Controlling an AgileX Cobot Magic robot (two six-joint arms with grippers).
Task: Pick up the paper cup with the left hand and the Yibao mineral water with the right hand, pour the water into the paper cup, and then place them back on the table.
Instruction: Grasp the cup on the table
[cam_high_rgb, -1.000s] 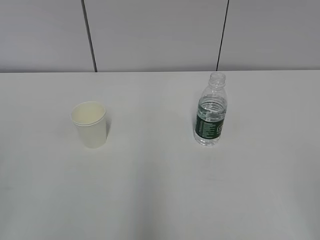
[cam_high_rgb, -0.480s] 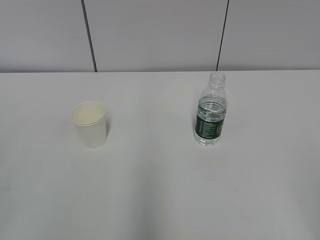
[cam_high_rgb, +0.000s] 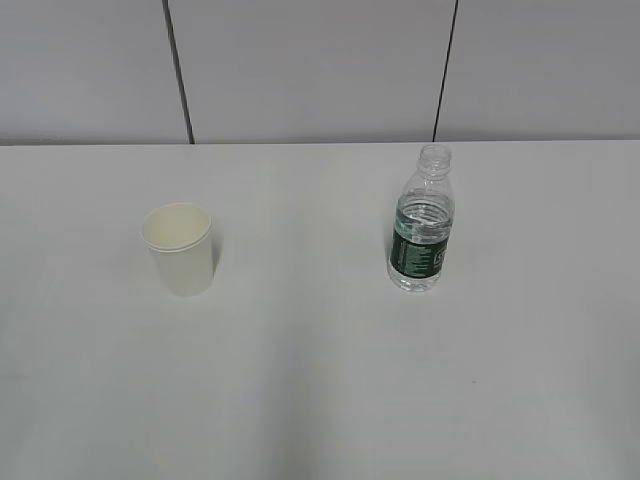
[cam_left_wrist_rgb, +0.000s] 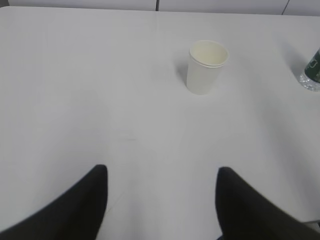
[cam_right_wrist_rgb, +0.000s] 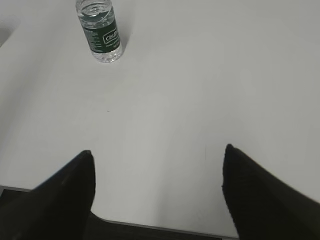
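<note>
The cream-white paper cup (cam_high_rgb: 180, 249) stands upright on the white table (cam_high_rgb: 320, 380), left of centre; the left wrist view shows the paper cup (cam_left_wrist_rgb: 206, 67) well ahead of my left gripper (cam_left_wrist_rgb: 162, 172), whose black fingers are spread with only tabletop between them. The Yibao mineral water (cam_high_rgb: 422, 220), a clear uncapped bottle with a dark green label, stands upright right of centre. In the right wrist view the bottle (cam_right_wrist_rgb: 100, 31) sits far ahead and to the left of my right gripper (cam_right_wrist_rgb: 157, 152), which is wide open and empty. Neither arm appears in the exterior view.
A grey panelled wall (cam_high_rgb: 320, 70) runs behind the table's far edge. The table's near edge (cam_right_wrist_rgb: 160, 227) shows just under the right gripper. A sliver of the bottle (cam_left_wrist_rgb: 312, 75) shows at the right border of the left wrist view.
</note>
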